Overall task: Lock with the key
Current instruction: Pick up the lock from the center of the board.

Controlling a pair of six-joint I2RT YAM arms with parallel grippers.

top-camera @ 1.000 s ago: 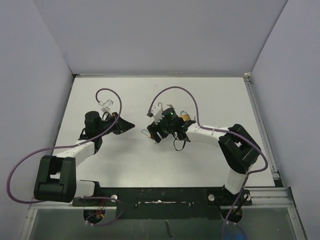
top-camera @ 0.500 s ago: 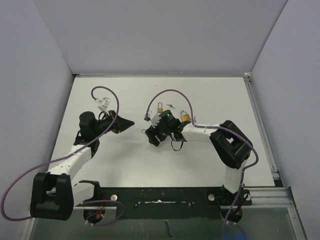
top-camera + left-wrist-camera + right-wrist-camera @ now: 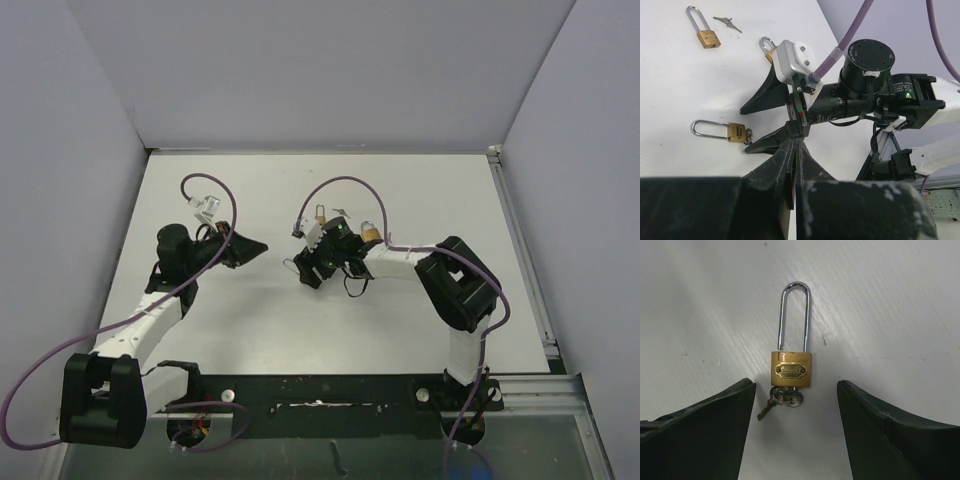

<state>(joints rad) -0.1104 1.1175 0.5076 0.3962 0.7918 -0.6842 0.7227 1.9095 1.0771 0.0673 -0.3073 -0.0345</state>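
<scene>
A brass padlock (image 3: 791, 370) lies flat on the white table between my right gripper's (image 3: 794, 390) open fingers. Its long steel shackle (image 3: 795, 315) is open, with the left end free above the body. A key (image 3: 788, 398) sits in the keyhole, with a ring and a second key hanging from it. The same padlock (image 3: 736, 132) shows in the left wrist view and in the top view (image 3: 291, 265). My right gripper (image 3: 303, 272) is low over it and empty. My left gripper (image 3: 258, 247) is shut and empty, its tips (image 3: 795, 139) pointing at the right gripper from the left.
Two more brass padlocks lie farther back: one (image 3: 704, 32) beside a loose pair of keys (image 3: 727, 21), and one (image 3: 768, 48) partly hidden behind the right wrist camera. The right arm's purple cable (image 3: 345, 182) loops above them.
My left arm has swung its elbow toward the front, with the gripper tip staying near the same spot. My right arm's elbow shifted left; its gripper stays over the padlock.
</scene>
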